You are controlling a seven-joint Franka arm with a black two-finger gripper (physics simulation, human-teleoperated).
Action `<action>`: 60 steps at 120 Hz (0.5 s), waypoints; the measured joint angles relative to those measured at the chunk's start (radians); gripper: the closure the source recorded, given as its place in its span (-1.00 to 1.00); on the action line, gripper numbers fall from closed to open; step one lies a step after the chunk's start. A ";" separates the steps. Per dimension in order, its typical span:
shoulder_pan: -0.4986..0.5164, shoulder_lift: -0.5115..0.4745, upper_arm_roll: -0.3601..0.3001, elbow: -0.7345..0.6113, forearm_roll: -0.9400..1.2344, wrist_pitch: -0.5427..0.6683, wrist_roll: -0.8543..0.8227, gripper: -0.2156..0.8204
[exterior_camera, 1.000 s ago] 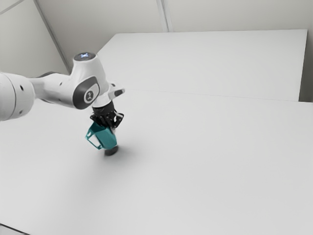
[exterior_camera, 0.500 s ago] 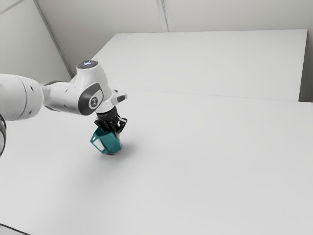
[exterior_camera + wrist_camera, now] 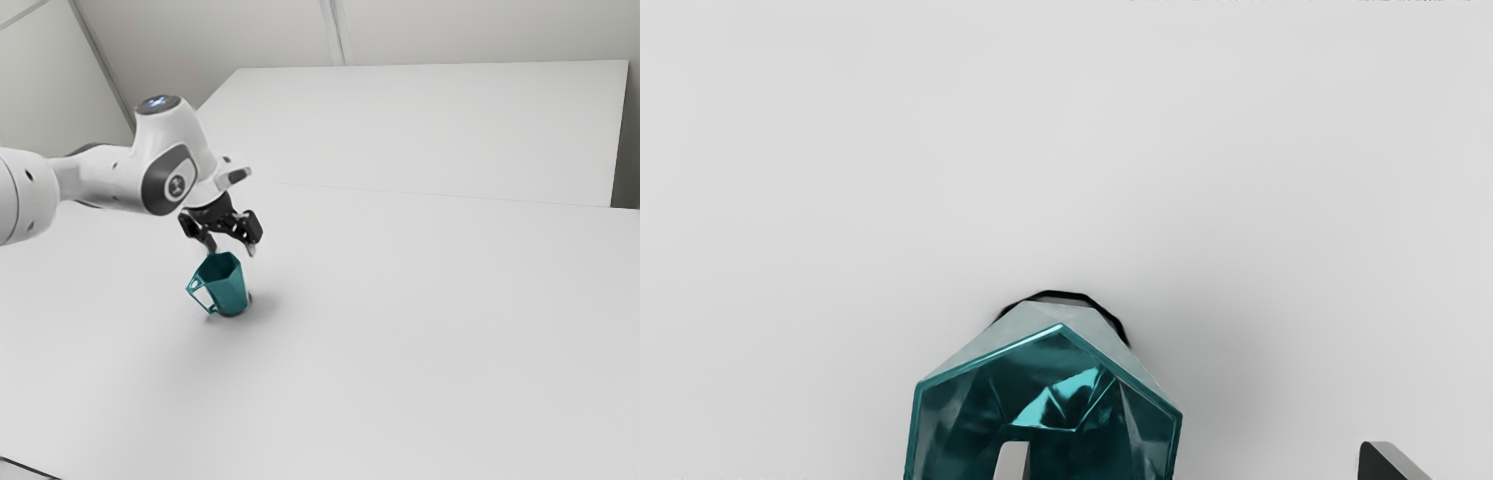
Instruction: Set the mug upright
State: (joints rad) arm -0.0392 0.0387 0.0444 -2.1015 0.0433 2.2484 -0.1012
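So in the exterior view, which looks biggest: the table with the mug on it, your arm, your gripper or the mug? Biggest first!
1. Table
2. Arm
3. Gripper and mug: they look too alike for me to rank.

The mug looks glossy and smooth, like glazed plastic; the bench is smooth and matt.

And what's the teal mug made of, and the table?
The mug looks like glossy glazed ceramic, or maybe hard plastic: bright glints shine on its inside faces. The table seems smooth and matte, perhaps painted board or plastic: soft shadow, no wood grain.
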 joint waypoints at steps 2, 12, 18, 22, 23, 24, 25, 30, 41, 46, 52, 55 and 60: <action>0.000 -0.006 -0.001 0.001 0.000 -0.004 0.001 -0.46; -0.005 -0.030 -0.006 0.013 -0.001 -0.019 0.005 -0.50; -0.009 -0.037 -0.007 0.029 0.000 -0.028 0.007 -0.52; -0.012 -0.039 -0.007 0.048 0.001 -0.039 0.008 -0.53; -0.013 -0.040 -0.007 0.052 0.001 -0.043 0.008 -0.53; -0.014 -0.040 -0.007 0.058 0.002 -0.046 0.009 -0.53; -0.015 -0.041 -0.007 0.063 0.002 -0.050 0.009 -0.54; -0.018 -0.042 -0.008 0.094 0.004 -0.072 0.010 -0.54; -0.025 -0.043 -0.010 0.156 0.009 -0.123 0.012 -0.56; -0.028 -0.042 -0.011 0.192 0.011 -0.151 0.013 -0.56; -0.032 -0.042 -0.012 0.236 0.012 -0.188 0.014 -0.57; -0.035 -0.042 -0.012 0.257 0.013 -0.208 0.015 -0.57; -0.034 -0.041 -0.016 0.291 0.014 -0.242 0.016 -0.57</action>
State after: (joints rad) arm -0.0737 -0.0020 0.0284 -1.8108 0.0574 2.0069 -0.0854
